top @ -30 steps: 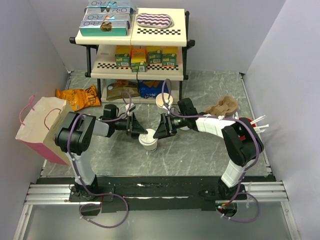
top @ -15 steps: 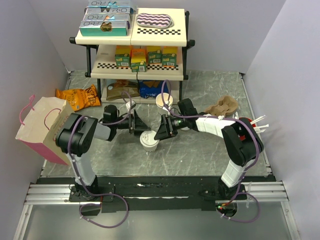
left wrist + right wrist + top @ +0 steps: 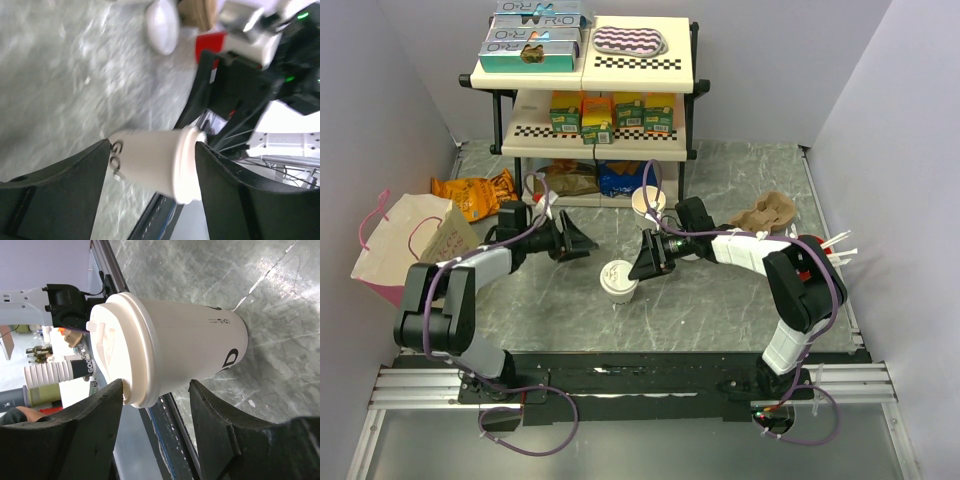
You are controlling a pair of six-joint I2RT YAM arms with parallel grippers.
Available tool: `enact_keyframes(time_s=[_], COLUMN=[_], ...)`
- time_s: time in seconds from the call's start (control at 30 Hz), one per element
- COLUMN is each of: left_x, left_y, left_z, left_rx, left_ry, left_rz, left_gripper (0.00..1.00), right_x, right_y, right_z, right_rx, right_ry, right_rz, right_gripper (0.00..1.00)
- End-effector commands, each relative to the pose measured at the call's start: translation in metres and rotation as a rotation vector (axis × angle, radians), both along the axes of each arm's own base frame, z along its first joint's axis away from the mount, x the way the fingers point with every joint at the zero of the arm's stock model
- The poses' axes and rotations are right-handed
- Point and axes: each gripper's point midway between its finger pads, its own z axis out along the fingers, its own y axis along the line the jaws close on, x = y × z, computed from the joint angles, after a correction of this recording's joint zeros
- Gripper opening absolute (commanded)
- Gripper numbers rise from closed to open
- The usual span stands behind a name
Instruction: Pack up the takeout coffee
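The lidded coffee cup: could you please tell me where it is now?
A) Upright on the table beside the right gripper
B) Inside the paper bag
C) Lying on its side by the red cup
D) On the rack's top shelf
A: the top view shows the lidded coffee cup standing upright on the table, lid up, right next to the right gripper.

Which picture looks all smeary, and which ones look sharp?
Left wrist view: the grey marble tabletop and the cream-white lidded paper cup look smeared and soft. Right wrist view: the cup is crisp, but the background beyond its lid is out of focus. Top view: sharp and evenly lit, with only faint shadows.
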Motion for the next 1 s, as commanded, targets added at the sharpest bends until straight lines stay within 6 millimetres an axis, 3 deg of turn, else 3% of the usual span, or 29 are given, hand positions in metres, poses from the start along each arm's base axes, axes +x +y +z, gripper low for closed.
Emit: enact_keyframes(time_s=[0.0,0.2,0.47,0.77,0.97], left_x=[-0.030,-0.039,-0.054,-0.055,-0.055], left_y=[0.004,0.003,-0.005,-0.012,-0.014], left_z=[-0.031,-0.036,-0.023,-0.011,-0.020], left_rx=[0.082,0.075,-0.035,-0.101,-0.076], left_ry=[0.077,0.086,0.081,0.069,0.095], left_rz=[-0.050,-0.098,-0.155,-0.198,-0.204], left_gripper=[0.72,0.70,0.70,0.71,0.71], right_x=[0.004,0.003,0.005,0.006,0.006], right_y=[-0.002,-0.002,0.000,0.001,0.001], right_z=[-0.004,-0.008,-0.008,-0.008,-0.010], right_rx=[-0.014,-0.020,-0.025,-0.025,-0.027], right_ry=[-0.030,-0.023,-0.028,-0.025,-0.018], right_rz=[-0.007,-0.006,-0.002,-0.004,-0.004], right_gripper=[0.62,0.62,0.62,0.62,0.62])
